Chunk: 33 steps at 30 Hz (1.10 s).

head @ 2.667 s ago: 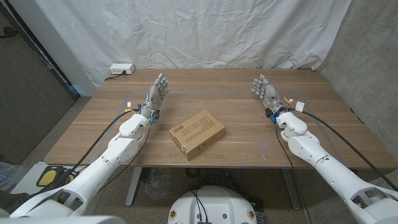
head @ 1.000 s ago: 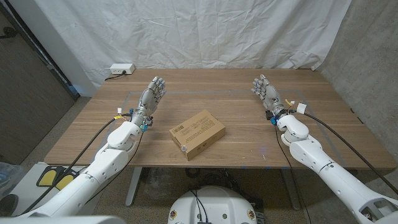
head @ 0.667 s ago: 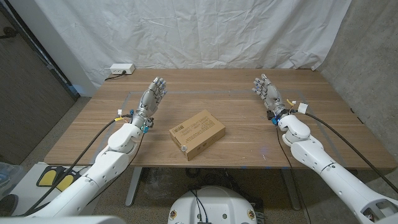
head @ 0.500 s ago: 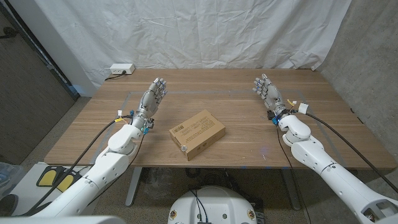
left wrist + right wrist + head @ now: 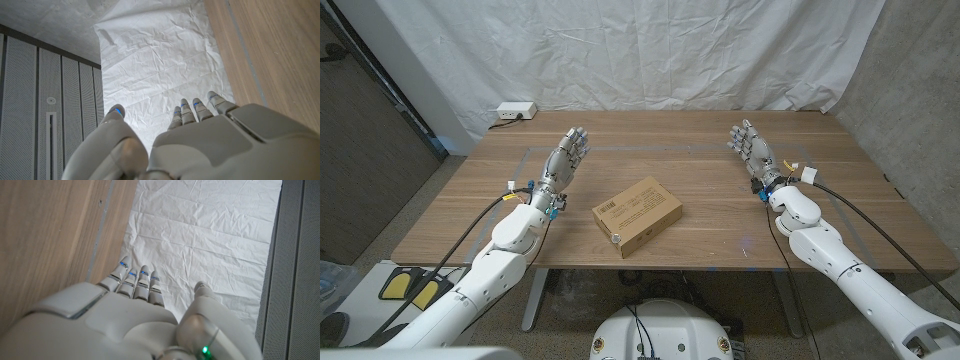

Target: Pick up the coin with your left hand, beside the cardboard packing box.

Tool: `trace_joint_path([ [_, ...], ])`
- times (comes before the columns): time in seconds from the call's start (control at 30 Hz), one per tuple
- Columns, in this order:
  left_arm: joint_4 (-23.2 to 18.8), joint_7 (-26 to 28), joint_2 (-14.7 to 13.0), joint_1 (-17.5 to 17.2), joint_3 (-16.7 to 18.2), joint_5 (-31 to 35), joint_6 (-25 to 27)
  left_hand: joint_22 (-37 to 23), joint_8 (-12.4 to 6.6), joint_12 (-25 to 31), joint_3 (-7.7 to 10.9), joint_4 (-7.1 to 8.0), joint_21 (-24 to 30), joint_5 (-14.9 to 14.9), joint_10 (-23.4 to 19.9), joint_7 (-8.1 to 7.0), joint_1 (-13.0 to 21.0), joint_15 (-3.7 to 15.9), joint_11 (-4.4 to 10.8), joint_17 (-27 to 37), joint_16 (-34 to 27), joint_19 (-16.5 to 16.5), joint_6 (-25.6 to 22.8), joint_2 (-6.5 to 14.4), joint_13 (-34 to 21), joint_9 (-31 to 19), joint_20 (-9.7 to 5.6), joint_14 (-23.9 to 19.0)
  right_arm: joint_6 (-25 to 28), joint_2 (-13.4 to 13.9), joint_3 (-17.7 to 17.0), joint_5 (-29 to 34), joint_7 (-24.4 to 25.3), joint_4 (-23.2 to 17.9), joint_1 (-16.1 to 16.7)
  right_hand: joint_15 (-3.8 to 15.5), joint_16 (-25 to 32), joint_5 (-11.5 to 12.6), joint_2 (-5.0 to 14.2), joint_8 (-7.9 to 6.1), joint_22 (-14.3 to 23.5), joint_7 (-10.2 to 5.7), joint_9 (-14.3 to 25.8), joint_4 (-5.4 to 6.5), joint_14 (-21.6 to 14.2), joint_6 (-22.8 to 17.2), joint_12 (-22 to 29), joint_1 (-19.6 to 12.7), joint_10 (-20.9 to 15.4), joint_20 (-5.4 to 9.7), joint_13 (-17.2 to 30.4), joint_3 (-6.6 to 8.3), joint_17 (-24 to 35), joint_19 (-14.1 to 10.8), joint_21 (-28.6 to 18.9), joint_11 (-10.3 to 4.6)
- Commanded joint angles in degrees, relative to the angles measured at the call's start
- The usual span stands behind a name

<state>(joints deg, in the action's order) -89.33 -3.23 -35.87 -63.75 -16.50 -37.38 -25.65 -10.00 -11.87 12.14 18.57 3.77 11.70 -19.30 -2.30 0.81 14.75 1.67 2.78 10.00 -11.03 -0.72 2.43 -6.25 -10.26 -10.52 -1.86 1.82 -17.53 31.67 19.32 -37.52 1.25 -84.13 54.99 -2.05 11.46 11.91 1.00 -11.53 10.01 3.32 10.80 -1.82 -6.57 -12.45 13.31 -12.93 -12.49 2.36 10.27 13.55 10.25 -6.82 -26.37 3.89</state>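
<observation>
A wrinkled white cloth backdrop (image 5: 650,50) hangs behind the long wood-grain table (image 5: 700,170). A flat, rectangular cardboard packing box (image 5: 638,213) lies angled near the table's front edge. The left hand (image 5: 563,160) and right hand (image 5: 750,150), smooth grey shells, reach forward with fingers extended and apart, holding nothing. The coin (image 5: 615,238), small, round and metallic, sits on the box's front corner.

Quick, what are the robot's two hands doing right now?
Left hand: open, holding nothing.
Right hand: open, holding nothing.
</observation>
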Motion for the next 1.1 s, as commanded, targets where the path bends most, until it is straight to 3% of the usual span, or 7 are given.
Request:
trace_joint_path([
  [0.03,-1.87,0.35,-1.14,-2.45,0.97,0.71,-1.65,-0.14,-0.28,0.4,0.09,-0.31,0.53,-0.36,-0.37,-0.11,0.86,0.03,0.26,0.28,-0.29,0.42,-0.16,0.08,-0.33,-0.17,-4.3,-0.57,0.01,-0.08,-0.14,-0.13,0.29,0.0,-0.02,0.06,-0.11,0.48,0.01,-0.17,0.1,0.0,0.08,-0.32,-0.36,-0.32,-0.3,-0.4,-0.56,1.54,0.15,0.04,0.22,-0.56,0.37,0.02],
  [0.6,-5.89,1.92,-3.36,-8.19,4.17,1.67,-4.1,-0.14,-0.25,0.33,0.01,-0.47,0.48,-0.44,-0.66,-0.17,1.22,-0.05,0.36,0.3,-0.24,0.7,-0.5,0.25,-0.35,-0.19,-4.1,-1.0,-0.01,-0.65,0.44,0.35,0.21,0.4,-0.92,-0.09,-0.15,0.45,0.08,-0.15,0.11,-0.17,0.09,-0.39,-0.47,-0.43,-0.39,-0.41,-0.59,1.42,0.16,0.0,0.25,-0.65,0.65,0.03],
  [1.1,-5.7,1.37,-2.57,-10.2,4.42,2.53,-6.85,-0.15,-0.26,0.33,-0.14,-0.65,0.55,-0.54,-1.2,-0.18,1.6,-0.03,0.33,0.32,-0.33,1.38,-1.0,0.37,-0.36,-0.21,-3.81,-1.86,-0.3,-1.01,0.54,0.64,0.4,0.85,-1.4,-0.04,-0.21,0.41,0.15,-0.11,0.12,-0.17,0.1,-0.47,-0.5,-0.52,-0.47,-0.46,-0.6,1.32,0.17,-0.02,0.25,-0.79,0.9,0.1],
])
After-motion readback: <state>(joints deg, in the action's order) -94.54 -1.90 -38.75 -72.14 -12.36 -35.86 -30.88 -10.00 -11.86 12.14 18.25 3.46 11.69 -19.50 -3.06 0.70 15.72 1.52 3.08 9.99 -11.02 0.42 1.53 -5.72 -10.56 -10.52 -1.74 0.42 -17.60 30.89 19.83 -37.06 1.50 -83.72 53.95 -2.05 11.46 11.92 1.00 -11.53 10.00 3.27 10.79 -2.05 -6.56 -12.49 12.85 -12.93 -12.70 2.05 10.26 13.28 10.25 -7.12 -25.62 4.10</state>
